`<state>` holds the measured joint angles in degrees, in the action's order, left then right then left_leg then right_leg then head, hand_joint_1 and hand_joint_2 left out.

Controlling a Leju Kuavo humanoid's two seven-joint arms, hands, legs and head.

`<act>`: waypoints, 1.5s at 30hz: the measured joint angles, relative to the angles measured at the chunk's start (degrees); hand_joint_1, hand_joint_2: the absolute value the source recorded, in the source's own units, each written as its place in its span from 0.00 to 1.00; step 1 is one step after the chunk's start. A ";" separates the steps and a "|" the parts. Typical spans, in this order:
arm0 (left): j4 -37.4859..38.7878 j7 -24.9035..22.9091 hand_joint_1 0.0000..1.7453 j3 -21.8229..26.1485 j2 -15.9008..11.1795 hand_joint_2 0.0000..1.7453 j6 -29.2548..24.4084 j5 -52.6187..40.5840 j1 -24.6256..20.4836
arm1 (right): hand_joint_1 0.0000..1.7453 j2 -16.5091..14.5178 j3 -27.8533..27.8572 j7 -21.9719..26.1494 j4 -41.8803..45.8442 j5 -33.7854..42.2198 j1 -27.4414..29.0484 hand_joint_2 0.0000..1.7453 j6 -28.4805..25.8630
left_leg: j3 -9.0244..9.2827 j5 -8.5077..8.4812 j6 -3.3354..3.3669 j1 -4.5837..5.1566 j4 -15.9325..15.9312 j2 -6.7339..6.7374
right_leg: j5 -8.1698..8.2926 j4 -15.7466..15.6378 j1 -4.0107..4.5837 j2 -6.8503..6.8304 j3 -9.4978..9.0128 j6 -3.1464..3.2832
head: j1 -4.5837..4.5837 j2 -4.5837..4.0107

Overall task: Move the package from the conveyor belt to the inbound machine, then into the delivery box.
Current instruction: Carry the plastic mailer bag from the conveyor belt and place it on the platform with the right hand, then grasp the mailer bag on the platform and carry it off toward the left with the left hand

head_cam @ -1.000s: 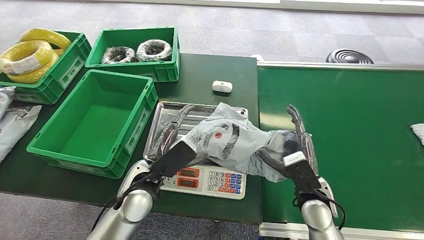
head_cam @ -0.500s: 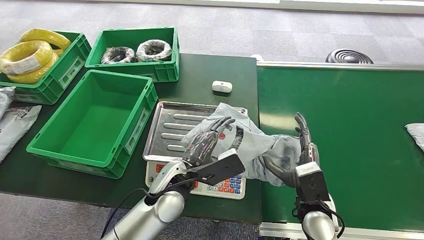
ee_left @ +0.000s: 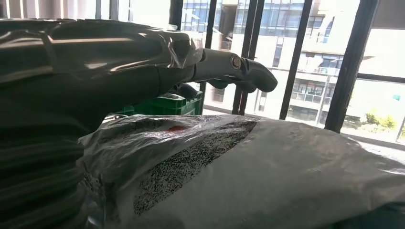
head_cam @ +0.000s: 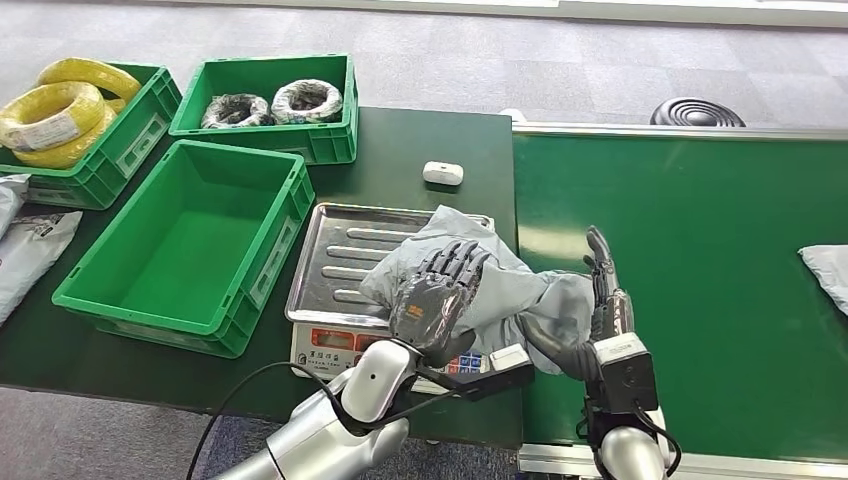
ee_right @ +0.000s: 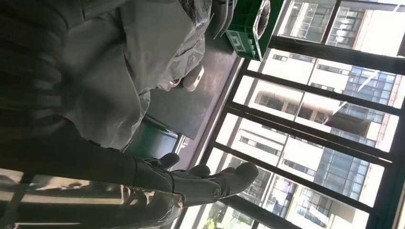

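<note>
Grey package (head_cam: 505, 290) is lying across the scale tray (head_cam: 340, 255), long axis left-right, right end overhanging the belt (head_cam: 700, 250). Left hand (head_cam: 440, 290) is laid flat on top, fingers spread; right hand (head_cam: 600, 295) is pressed open against the right end, nothing gripped.

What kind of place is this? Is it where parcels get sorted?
Probably yes, a parcel-sorting or warehouse station. A green conveyor belt runs beside a table with a weighing scale, a grey package lies on its tray, and green crates wait alongside.
</note>
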<state>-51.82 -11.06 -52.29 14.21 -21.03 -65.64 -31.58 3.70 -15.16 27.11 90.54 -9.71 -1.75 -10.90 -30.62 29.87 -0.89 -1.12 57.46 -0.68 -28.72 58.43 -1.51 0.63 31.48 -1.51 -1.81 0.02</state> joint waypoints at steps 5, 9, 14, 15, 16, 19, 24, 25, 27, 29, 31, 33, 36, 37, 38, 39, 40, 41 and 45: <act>3.05 -1.44 0.88 0.21 0.01 1.00 -0.67 -1.43 -0.21 | 0.00 -0.43 -0.80 -0.01 -0.01 0.06 -0.08 1.00 0.33 | -0.01 0.00 0.00 0.00 -0.01 -0.01 | 0.00 0.01 0.00 0.00 -0.01 0.00 | 0.01 0.00; 3.69 -1.15 0.94 1.44 -0.13 1.00 1.59 -1.07 0.44 | 0.00 -0.47 -1.00 -0.07 -0.01 0.56 -0.11 1.00 0.15 | -0.01 0.00 0.00 0.00 0.00 -0.01 | 0.00 0.00 0.00 0.00 -0.03 0.00 | 0.02 0.00; 3.78 1.07 0.97 3.79 -0.26 1.00 5.83 2.76 1.74 | 0.00 -0.18 -1.35 0.02 -0.03 1.44 0.00 1.00 -0.60 | 0.05 0.00 0.00 0.00 -0.01 -0.01 | 0.00 0.00 0.00 0.00 -0.08 0.00 | 0.02 0.00; 3.78 1.25 0.98 4.14 -0.26 1.00 5.94 3.09 1.85 | 0.00 -0.11 -1.42 0.02 -0.03 1.48 0.05 1.00 -0.67 | 0.07 0.00 0.00 0.00 -0.01 -0.01 | 0.00 0.00 0.00 0.00 -0.09 0.00 | 0.02 0.00; 3.78 1.42 0.99 4.44 -0.27 1.00 5.97 3.36 1.94 | 0.00 -0.04 -1.48 0.02 -0.03 1.52 0.08 1.00 -0.70 | 0.10 0.00 0.00 0.00 -0.01 0.00 | 0.00 0.00 0.00 0.00 -0.11 0.00 | 0.02 0.00; 3.68 2.48 1.00 5.34 -0.27 1.00 6.00 5.17 2.30 | 0.00 0.22 -1.57 0.08 -0.01 1.67 0.32 1.00 -1.13 | 0.21 0.01 0.00 0.00 -0.02 0.00 | 0.00 0.00 0.00 0.00 -0.20 0.00 | 0.02 0.00; 0.34 4.91 1.00 7.72 -0.93 1.00 5.69 11.64 4.14 | 0.00 1.04 -1.58 0.28 0.79 2.05 2.51 1.00 -2.92 | 0.25 0.01 0.00 0.00 -0.03 0.00 | -0.01 0.00 0.01 0.00 -0.26 0.00 | 0.02 0.00; -0.95 5.06 1.00 8.15 -1.30 1.00 5.49 12.66 4.56 | 0.00 1.24 -1.58 0.30 1.14 2.08 3.09 1.00 -3.25 | 0.25 0.01 0.00 0.00 -0.03 0.00 | -0.01 0.00 0.01 0.00 -0.25 0.00 | 0.02 0.00; -3.76 5.12 1.00 9.04 -2.27 1.00 4.87 14.11 5.39 | 0.00 1.58 -1.57 0.33 1.94 2.10 4.24 1.00 -3.82 | 0.24 0.01 0.00 0.00 -0.03 0.01 | -0.01 0.00 0.01 0.01 -0.23 0.00 | 0.01 0.00; -6.62 5.11 1.00 10.05 -3.43 1.00 4.01 14.78 6.15 | 0.00 1.80 -1.55 0.36 2.73 2.02 5.32 1.00 -4.37 | 0.23 0.01 0.00 0.00 -0.03 0.01 | -0.01 0.00 0.01 0.01 -0.21 0.00 | 0.01 0.00; -9.21 5.05 1.00 11.09 -4.64 1.00 2.69 14.49 6.65 | 0.00 1.90 -1.52 0.36 3.39 1.79 6.15 1.00 -4.85 | 0.22 0.01 0.00 -0.01 -0.03 0.01 | -0.01 0.00 0.01 0.01 -0.20 0.00 | 0.00 0.00; -11.73 4.68 1.00 12.29 -5.88 1.00 0.66 12.77 6.83 | 0.00 1.91 -1.50 0.36 3.96 1.43 6.74 1.00 -5.28 | 0.21 0.01 0.00 -0.01 -0.03 0.01 | -0.01 0.01 0.02 0.01 -0.19 0.00 | 0.01 0.00; -15.68 3.56 1.00 15.02 -7.62 1.00 -1.99 8.65 6.53 | 0.00 1.91 -1.48 0.24 4.63 0.77 7.33 1.00 -5.93 | 0.20 0.00 0.00 -0.01 -0.03 0.01 | -0.01 0.01 0.02 0.01 -0.20 0.00 | 0.02 0.00; -17.02 3.15 1.00 16.17 -8.13 1.00 -2.23 7.37 6.27 | 0.00 1.91 -1.47 0.13 4.78 0.51 7.42 1.00 -6.09 | 0.20 0.00 0.00 -0.01 -0.03 0.01 | -0.01 0.01 0.02 0.01 -0.20 0.00 | 0.02 0.00; -18.37 2.81 1.00 17.42 -8.58 1.00 -2.10 6.19 5.92 | 0.00 1.91 -1.47 -0.01 4.87 0.26 7.46 1.00 -6.20 | 0.20 0.00 0.00 -0.01 -0.03 0.01 | -0.01 0.01 0.02 0.01 -0.20 0.00 | 0.02 0.00; -19.73 2.58 1.00 18.81 -8.97 1.00 -1.64 5.11 5.49 | 0.00 1.90 -1.47 -0.18 4.92 0.05 7.46 1.00 -6.26 | 0.20 0.00 0.00 -0.01 -0.03 0.01 | -0.01 0.01 0.02 0.01 -0.20 0.00 | 0.02 0.00; -21.08 2.47 1.00 20.30 -9.29 1.00 -1.08 4.20 5.02 | 0.00 1.88 -1.47 -0.33 4.93 -0.09 7.44 1.00 -6.29 | 0.19 0.00 0.00 -0.01 -0.02 0.01 | -0.01 0.01 0.01 0.01 -0.20 0.00 | 0.02 0.00; -22.33 2.37 1.00 21.76 -9.57 1.00 -0.62 3.40 4.55 | 0.00 1.86 -1.47 -0.47 4.93 -0.20 7.40 1.00 -6.32 | 0.19 0.00 0.00 -0.01 -0.02 0.01 | -0.01 0.01 0.01 0.01 -0.20 0.00 | 0.02 0.00; -26.07 0.65 1.00 26.95 -10.92 1.00 0.72 1.37 1.79 | 0.00 1.83 -1.49 -1.18 4.93 -0.42 6.89 1.00 -6.29 | 0.15 -0.01 0.00 -0.01 -0.02 0.01 | 0.00 0.02 0.01 0.01 -0.18 0.00 | 0.02 0.00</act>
<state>-77.89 -10.41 -25.34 3.29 -20.31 -64.26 -29.79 5.53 -16.64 25.93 95.47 -10.13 5.13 -17.19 -30.47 29.86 -0.89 -1.13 57.44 -0.67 -28.72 58.45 -1.49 0.64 31.30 -1.51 -1.79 0.02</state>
